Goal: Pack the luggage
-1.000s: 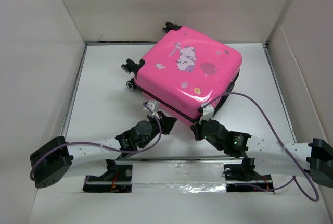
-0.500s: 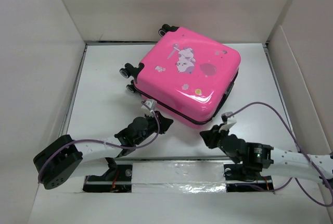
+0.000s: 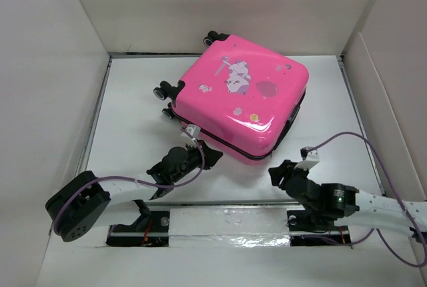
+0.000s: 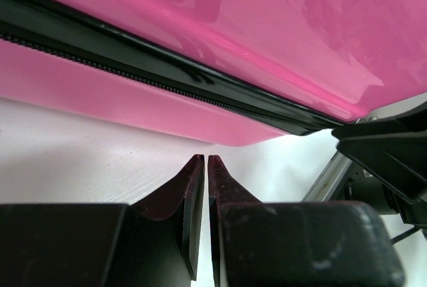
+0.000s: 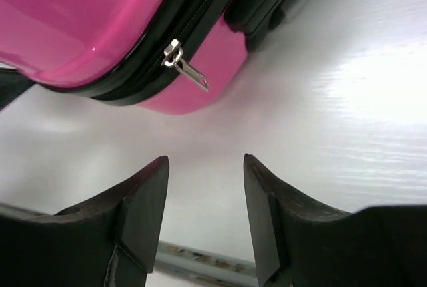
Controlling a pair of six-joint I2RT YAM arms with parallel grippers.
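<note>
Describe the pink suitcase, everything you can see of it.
The luggage is a small, squarish hot-pink suitcase, its glossy hard shell printed with cartoon animals and balloons. It lies flat, printed side up, at an angle on the white table, black wheels toward the far left. A black zipper band runs around its side, a metal zipper pull hanging at the near corner. The shut left gripper sits close to its near side; the open right gripper is clear of it.
</note>
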